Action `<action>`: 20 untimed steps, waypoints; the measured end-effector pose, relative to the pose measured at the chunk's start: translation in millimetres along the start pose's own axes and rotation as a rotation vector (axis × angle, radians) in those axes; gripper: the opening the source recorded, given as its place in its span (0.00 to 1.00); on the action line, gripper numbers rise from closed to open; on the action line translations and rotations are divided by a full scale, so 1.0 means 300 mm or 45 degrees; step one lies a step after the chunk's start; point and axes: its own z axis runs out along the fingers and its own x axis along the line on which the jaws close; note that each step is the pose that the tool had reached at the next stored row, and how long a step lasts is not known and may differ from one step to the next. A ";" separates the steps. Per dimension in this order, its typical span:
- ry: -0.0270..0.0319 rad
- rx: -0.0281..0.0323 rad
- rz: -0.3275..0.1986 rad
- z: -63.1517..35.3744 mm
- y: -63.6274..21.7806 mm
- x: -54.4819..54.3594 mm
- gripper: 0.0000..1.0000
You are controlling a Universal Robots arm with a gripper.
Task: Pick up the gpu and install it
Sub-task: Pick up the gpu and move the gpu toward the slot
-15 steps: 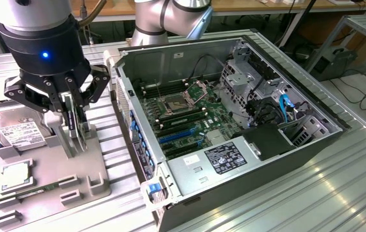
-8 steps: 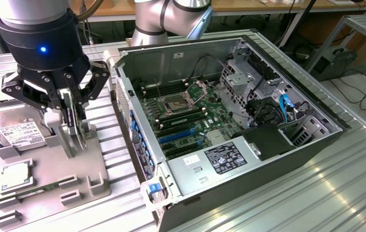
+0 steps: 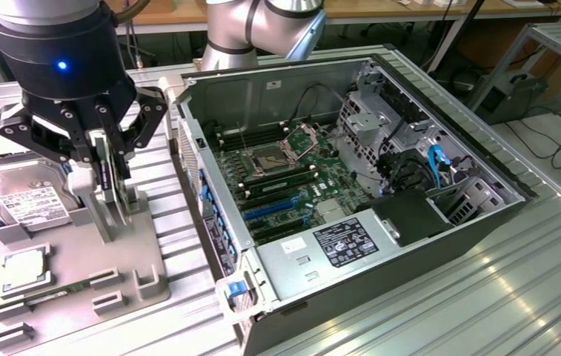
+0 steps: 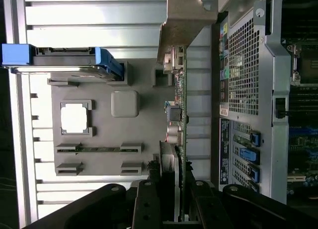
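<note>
In the exterior view I have the gripper (image 3: 107,159) at ten o'clock, its fingers pinching the gpu (image 3: 110,204), which stands on edge at the grey fixture tray (image 3: 134,259); I cannot tell whether its lower edge touches the tray. The hard drive (image 3: 18,196) lies at nine o'clock of the card, the processor chip (image 3: 25,267) and memory stick (image 3: 58,291) around seven, and the open computer case (image 3: 359,170) at three. In the wrist view the gripper (image 4: 178,201) clamps the gpu (image 4: 180,114) edge-on, with its metal bracket (image 4: 188,20) at the far end, between the fixture tray (image 4: 146,117) and the case's rear panel (image 4: 243,65).
</note>
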 end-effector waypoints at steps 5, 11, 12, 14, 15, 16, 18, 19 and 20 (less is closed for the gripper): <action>0.0000 0.0000 0.000 -0.013 0.000 0.000 0.28; 0.0000 0.0000 0.000 -0.032 0.000 -0.001 0.28; -0.0001 0.0000 0.000 -0.034 0.000 -0.001 0.28; 0.0000 -0.0001 0.000 -0.039 0.000 -0.001 0.28; 0.0000 0.0000 0.000 -0.042 0.000 -0.001 0.28; 0.0000 0.0000 0.000 -0.045 0.000 -0.001 0.28; 0.0000 0.0000 0.000 -0.051 0.000 -0.001 0.28; -0.0001 0.0000 0.000 -0.054 0.000 -0.001 0.28; 0.0001 0.0001 0.000 -0.058 0.000 -0.001 0.28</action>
